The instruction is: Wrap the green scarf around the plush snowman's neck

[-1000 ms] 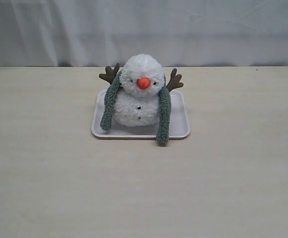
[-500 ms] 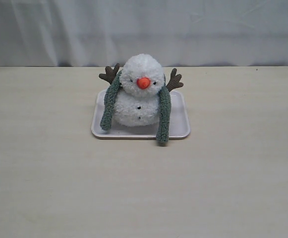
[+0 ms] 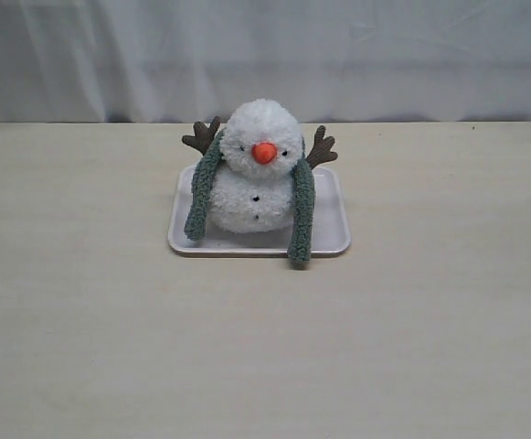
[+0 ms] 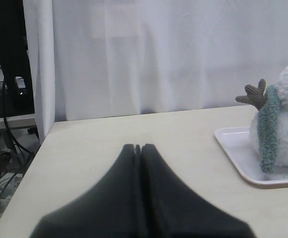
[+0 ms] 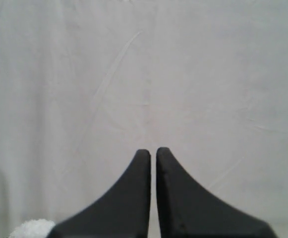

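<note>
The plush snowman (image 3: 260, 169) sits upright on a small white tray (image 3: 331, 233) at the table's middle back, orange nose facing the camera. The green scarf (image 3: 301, 216) is draped behind its neck, with both ends hanging down the front, one at each side of the body. In the left wrist view the snowman (image 4: 287, 124) and one scarf end (image 4: 268, 130) show off to one side. My left gripper (image 4: 138, 147) is shut and holds nothing, well away from the tray. My right gripper (image 5: 153, 150) is shut and empty, facing the white curtain; a white fluffy tip (image 5: 30, 229) shows low in its view.
A white curtain (image 3: 265, 55) hangs behind the table. The pale table (image 3: 265, 347) spreads wide around the tray. In the left wrist view, the table's edge, cables and a dark stand (image 4: 10, 99) lie at its left side.
</note>
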Controlling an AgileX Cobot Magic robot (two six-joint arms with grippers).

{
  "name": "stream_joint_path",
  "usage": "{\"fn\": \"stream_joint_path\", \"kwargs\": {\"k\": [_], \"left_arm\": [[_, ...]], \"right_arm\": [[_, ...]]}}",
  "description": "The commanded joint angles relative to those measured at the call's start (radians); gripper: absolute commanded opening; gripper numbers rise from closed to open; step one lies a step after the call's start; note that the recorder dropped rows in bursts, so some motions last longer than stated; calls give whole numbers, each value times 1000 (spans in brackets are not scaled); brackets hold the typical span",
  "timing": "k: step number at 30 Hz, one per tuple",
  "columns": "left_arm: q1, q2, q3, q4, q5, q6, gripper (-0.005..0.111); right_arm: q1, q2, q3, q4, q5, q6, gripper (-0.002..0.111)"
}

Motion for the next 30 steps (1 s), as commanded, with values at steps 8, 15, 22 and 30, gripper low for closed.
{"fn": "stream_joint_path", "kwargs": {"k": [8, 15, 22, 30], "left_arm": [[-2, -2, 2, -3, -12, -4, 0], [-2, -2, 2, -3, -12, -4, 0], [-2, -2, 2, -3, -12, -4, 0], [-2, -2, 2, -3, -12, -4, 0]], "right_arm": [[-6, -5, 3, 41, 284, -166, 4], [-6, -5, 3, 41, 668, -145, 4], [-6, -5, 3, 41, 698, -134, 4], [-6, -5, 3, 41, 708, -124, 4]]}}
